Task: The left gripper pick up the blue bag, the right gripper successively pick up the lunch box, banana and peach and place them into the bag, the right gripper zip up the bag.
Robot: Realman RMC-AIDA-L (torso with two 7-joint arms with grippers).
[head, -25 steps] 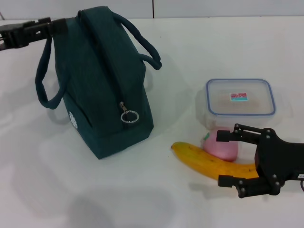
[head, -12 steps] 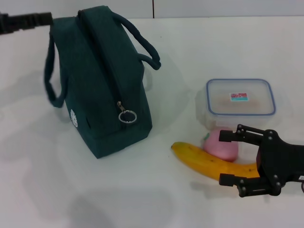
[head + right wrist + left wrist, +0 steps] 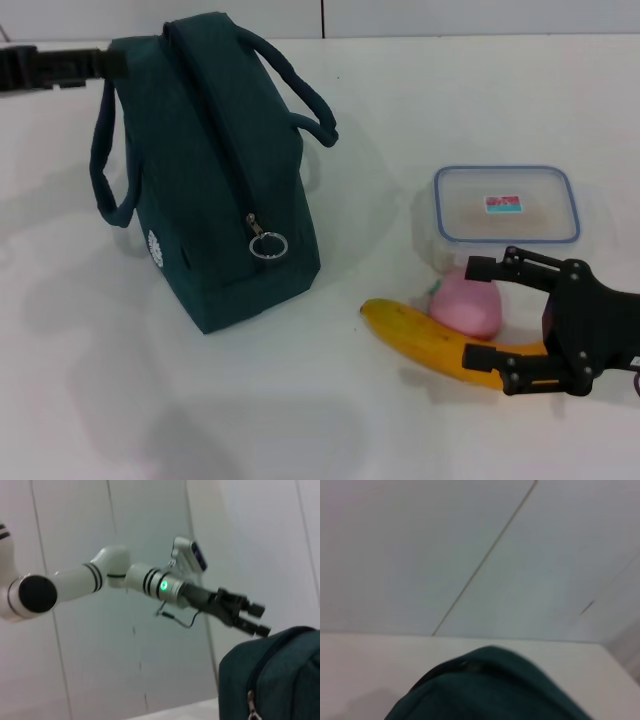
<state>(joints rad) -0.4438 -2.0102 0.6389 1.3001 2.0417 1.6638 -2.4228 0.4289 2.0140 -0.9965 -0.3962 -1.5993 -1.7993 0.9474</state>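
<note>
Two grippers, four task items. Item one: blue bag [image 3: 215,170], standing upright on the white table [image 3: 420,100], zipper open along its ridge, ring pull [image 3: 271,246] hanging at the near end; long axis runs from near to far. Left gripper [image 3: 60,68]: at the bag's far upper left corner, level with the top and just beside the left handle loop [image 3: 108,160], which hangs slack; fingers parted in the right wrist view [image 3: 257,618], nothing seen between them. Right gripper [image 3: 505,325]: low at the near right, fingers spread, empty. Lunch box [image 3: 507,215]: lid on, just beyond this gripper. Peach [image 3: 467,305]: between box and banana, beside the upper finger. Banana [image 3: 440,342]: long axis left to right, right end under the lower finger. Judgement: bag grasp not yet made; handle nearest the left gripper.
</note>
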